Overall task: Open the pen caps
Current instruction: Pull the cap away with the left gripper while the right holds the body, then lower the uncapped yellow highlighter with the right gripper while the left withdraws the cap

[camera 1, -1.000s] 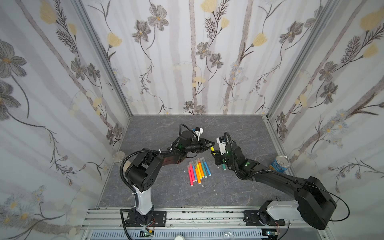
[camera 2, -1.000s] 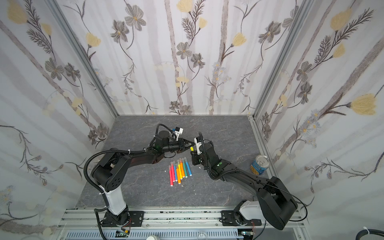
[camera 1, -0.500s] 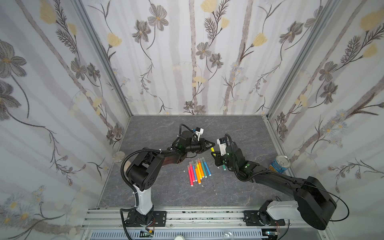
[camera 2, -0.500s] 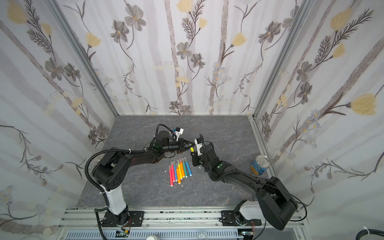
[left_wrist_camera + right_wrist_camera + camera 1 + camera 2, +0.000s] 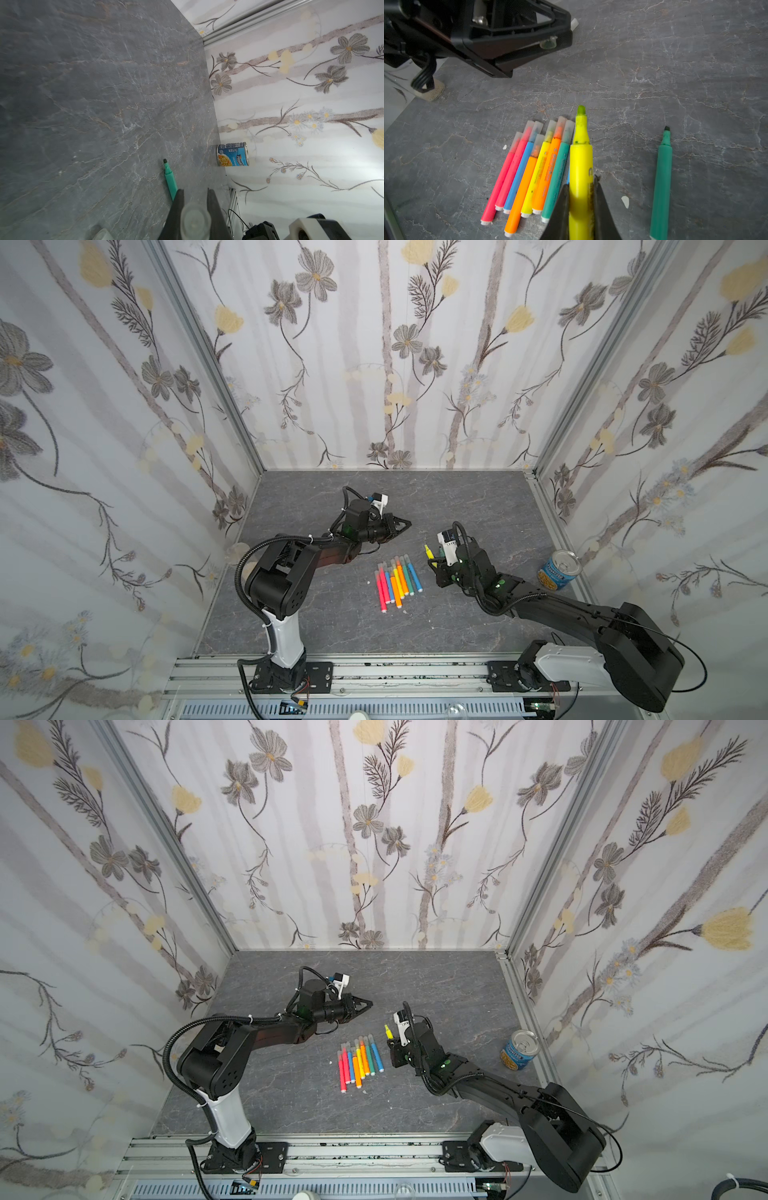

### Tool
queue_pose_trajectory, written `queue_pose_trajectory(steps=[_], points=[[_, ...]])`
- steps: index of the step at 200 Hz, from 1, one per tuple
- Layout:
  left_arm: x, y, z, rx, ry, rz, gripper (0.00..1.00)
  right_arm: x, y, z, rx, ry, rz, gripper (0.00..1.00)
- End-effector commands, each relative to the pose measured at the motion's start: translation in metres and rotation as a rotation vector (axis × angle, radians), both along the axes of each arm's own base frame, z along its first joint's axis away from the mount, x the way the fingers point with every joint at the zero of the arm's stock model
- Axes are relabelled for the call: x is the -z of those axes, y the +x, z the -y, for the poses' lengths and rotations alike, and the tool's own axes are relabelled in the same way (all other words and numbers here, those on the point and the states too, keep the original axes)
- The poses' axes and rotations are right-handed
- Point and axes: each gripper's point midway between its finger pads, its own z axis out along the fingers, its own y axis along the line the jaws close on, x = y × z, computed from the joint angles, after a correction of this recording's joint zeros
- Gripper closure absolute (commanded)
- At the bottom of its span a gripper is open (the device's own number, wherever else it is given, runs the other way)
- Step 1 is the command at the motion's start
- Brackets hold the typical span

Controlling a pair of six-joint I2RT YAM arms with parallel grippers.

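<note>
Right wrist view: right gripper is clamped on the barrel of a yellow pen w/ bare tip, held off the table just beside the row of capped pens, w/ a bare-tipped green pen lying near. Across from it, left gripper is closed on one clear cap (whose, can't tell). On the row the pen caps look light, slick and press-fit, so prob. pinch each mid-length, other jaws on barrel, pull straight.

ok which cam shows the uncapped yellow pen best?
Right wrist: the yellow pen is close and sharp, tip bare, barrel clamped in the right claw. Both top views show only a tiny yellow stub sticking out of that claw. Left wrist doesn't show it.
</note>
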Motion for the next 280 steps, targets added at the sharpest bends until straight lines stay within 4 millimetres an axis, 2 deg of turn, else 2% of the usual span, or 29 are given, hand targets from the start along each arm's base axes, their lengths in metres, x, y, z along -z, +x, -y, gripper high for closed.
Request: queue_pose_trajectory(steps=[1,54,87,112,147,187,209,214,235,240,280], points=[[-0.005,0.006,-0.010,-0.013,0.023,0.036,1.00,-0.001,0.000,0.001,0.013,0.005,-0.001,1.00],[-0.005,0.027,-0.055,-0.086,0.209,0.066,1.00,0.027,0.011,0.012,0.095,-0.120,-0.082,1.00],[0.001,0.032,-0.083,-0.125,0.273,0.055,1.00,0.042,0.018,0.018,0.148,-0.186,-0.117,1.00],[0.008,0.031,-0.095,-0.141,0.272,0.039,1.00,0.052,0.019,0.019,0.157,-0.220,-0.137,0.99],[0.014,0.032,-0.100,-0.148,0.260,0.031,1.00,0.059,0.025,0.015,0.158,-0.243,-0.154,0.96],[0.011,0.032,-0.100,-0.147,0.246,0.045,1.00,0.063,0.029,0.007,0.158,-0.266,-0.159,0.95],[0.016,0.031,-0.104,-0.149,0.248,0.039,1.00,0.072,0.027,0.013,0.171,-0.310,-0.175,0.94],[0.017,0.031,-0.105,-0.150,0.250,0.039,1.00,0.062,0.034,0.007,0.175,-0.294,-0.156,0.94],[0.022,0.030,-0.110,-0.154,0.260,0.031,1.00,0.060,0.036,0.008,0.189,-0.303,-0.152,0.94],[0.024,0.030,-0.111,-0.154,0.262,0.029,1.00,0.072,0.034,0.011,0.194,-0.329,-0.173,0.94],[0.026,0.029,-0.116,-0.161,0.268,0.025,1.00,0.073,0.033,0.013,0.202,-0.340,-0.179,0.91]])
